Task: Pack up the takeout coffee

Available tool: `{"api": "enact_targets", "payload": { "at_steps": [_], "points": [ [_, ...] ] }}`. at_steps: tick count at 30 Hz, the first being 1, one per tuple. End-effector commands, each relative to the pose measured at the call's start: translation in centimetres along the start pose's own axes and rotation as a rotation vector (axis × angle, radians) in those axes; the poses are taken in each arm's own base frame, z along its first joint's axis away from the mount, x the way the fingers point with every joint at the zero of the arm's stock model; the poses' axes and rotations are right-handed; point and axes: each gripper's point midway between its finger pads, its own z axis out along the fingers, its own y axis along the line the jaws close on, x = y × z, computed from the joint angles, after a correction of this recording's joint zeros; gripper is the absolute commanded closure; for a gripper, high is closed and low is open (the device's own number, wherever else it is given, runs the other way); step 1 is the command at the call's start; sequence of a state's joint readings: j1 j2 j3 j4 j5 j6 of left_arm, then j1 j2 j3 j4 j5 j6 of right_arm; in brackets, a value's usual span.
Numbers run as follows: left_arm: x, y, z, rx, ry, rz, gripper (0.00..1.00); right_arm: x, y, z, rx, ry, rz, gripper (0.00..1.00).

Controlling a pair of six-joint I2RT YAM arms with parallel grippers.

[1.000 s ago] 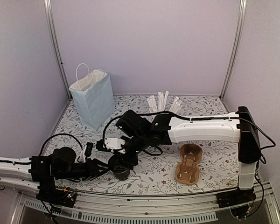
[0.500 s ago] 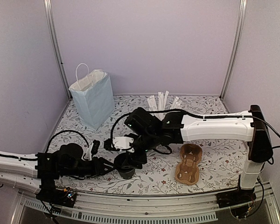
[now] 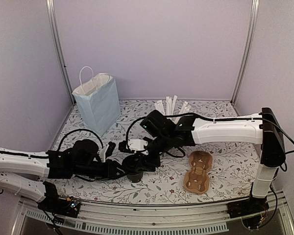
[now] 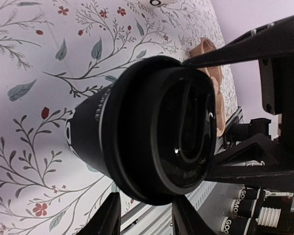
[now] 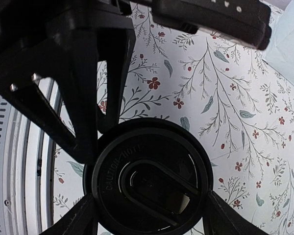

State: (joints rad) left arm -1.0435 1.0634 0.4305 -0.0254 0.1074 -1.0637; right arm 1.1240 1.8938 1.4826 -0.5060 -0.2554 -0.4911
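coffee: takeout coffee point(image 3: 134, 175), black lid on, near front of counter point(image 3: 225, 171), between both claws.
R wrist cam: I see the right claw point(image 5: 148, 218) grasping the lid rim.
top cam: left claw point(image 3: 118, 171) at the cup's side; I can't tell its grip.

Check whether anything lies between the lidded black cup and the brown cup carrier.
Nothing visible does. The cup and the carrier have only patterned tabletop between them; the right end effector straddles the cup from above.
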Motion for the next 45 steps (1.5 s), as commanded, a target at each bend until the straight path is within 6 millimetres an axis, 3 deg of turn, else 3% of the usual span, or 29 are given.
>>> {"api": "enact_targets", "payload": {
  "at_steps": [1, 6, 9, 12, 17, 19, 23, 29, 35, 45],
  "points": [
    [3.9, 7.3, 1.5, -0.291, 0.189, 0.031, 0.63, 3.2, 1.5, 2.1, -0.063, 0.059, 0.015, 0.30],
    [5.4, 10.5, 2.1, -0.440, 0.277, 0.024, 0.68, 4.4, 1.7, 2.6, -0.118, 0.062, 0.070, 0.35],
    [4.9, 9.9, 2.4, -0.431, 0.268, 0.039, 0.69, 4.8, 1.6, 2.8, -0.123, 0.066, 0.075, 0.35],
    [2.7, 7.0, 2.4, -0.365, 0.197, 0.107, 0.67, 4.7, 1.4, 2.7, -0.119, 0.063, 0.080, 0.36],
    [-1.6, -0.4, 0.8, -0.205, 0.033, 0.256, 0.44, 4.4, 0.8, 2.4, -0.092, 0.059, 0.091, 0.36],
    [-2.8, -3.3, -0.4, -0.124, -0.020, 0.296, 0.40, 4.1, 0.5, 2.0, -0.077, 0.051, 0.091, 0.35],
    [-3.8, -5.7, -2.1, -0.037, -0.075, 0.289, 0.35, 3.2, 0.1, 1.2, -0.056, 0.026, 0.091, 0.33],
    [-3.5, -3.9, -2.3, -0.094, -0.081, 0.217, 0.34, 0.6, 0.1, -1.1, -0.054, -0.048, 0.080, 0.30],
    [-2.9, -1.5, -1.7, -0.178, -0.066, 0.172, 0.34, -0.5, 0.2, -2.2, -0.057, -0.080, 0.075, 0.29],
    [-2.5, -1.2, -0.7, -0.157, -0.054, 0.167, 0.33, -2.0, 0.3, -3.8, -0.058, -0.125, 0.062, 0.20]
  ]
}}
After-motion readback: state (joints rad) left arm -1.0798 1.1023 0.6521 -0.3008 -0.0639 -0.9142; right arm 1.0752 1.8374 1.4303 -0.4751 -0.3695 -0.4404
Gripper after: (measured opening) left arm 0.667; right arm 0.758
